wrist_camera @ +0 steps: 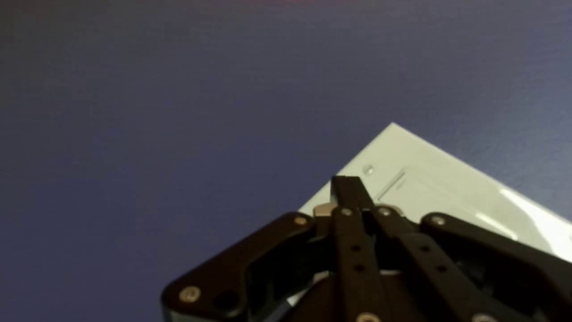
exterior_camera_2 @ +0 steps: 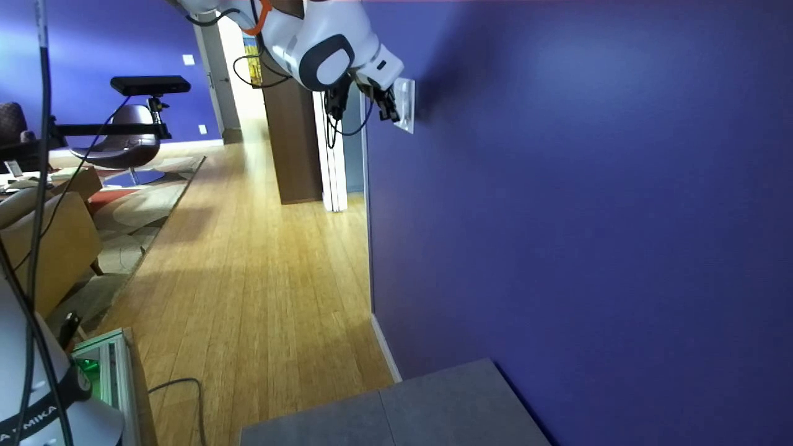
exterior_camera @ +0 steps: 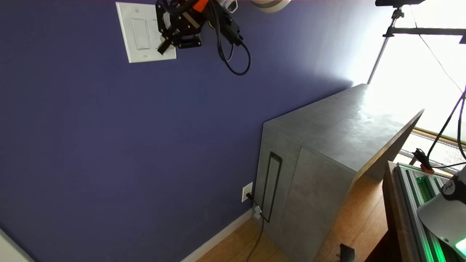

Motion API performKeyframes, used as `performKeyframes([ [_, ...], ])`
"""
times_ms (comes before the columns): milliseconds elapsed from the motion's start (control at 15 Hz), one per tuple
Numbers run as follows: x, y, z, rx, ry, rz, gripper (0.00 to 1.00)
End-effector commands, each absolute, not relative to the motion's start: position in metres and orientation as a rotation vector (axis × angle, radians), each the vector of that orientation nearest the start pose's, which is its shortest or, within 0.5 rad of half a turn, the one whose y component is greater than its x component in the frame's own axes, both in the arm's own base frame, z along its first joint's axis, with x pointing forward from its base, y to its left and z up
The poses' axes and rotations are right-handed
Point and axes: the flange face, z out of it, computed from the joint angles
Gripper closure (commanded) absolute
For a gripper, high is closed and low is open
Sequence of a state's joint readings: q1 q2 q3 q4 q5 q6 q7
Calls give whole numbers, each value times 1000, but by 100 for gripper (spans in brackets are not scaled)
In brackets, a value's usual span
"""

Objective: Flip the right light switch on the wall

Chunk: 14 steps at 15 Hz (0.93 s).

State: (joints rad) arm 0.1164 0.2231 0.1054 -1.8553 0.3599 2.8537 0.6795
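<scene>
One gripper [wrist_camera: 352, 192], jaws together, stands near the six-o'clock end of the right switch [exterior_camera: 157, 39]; approach looks complete, contact is unclear, flip apparently remains.

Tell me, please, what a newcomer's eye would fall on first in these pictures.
The deep blue-purple wall would probably come first, filling much of both exterior views. Next might be the black claw, partly hiding the right light switch on its white plate in the upper left of an exterior view. The grey cabinet against the wall, right of centre there, likely follows.
</scene>
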Motion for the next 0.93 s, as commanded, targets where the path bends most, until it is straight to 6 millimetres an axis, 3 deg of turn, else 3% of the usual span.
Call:
performKeyframes([
  [0, 638, 129, 502, -2431, 878, -568, 100],
  [67, 629, 126, 509, -2503, 845, -524, 100],
  [133, 622, 122, 515, -2568, 822, -502, 74],
  [200, 614, 115, 521, -2635, 817, -486, 73],
  [467, 574, 97, 562, -2854, 641, -383, 47],
  [867, 511, 105, 614, -3078, 302, -245, 6],
])
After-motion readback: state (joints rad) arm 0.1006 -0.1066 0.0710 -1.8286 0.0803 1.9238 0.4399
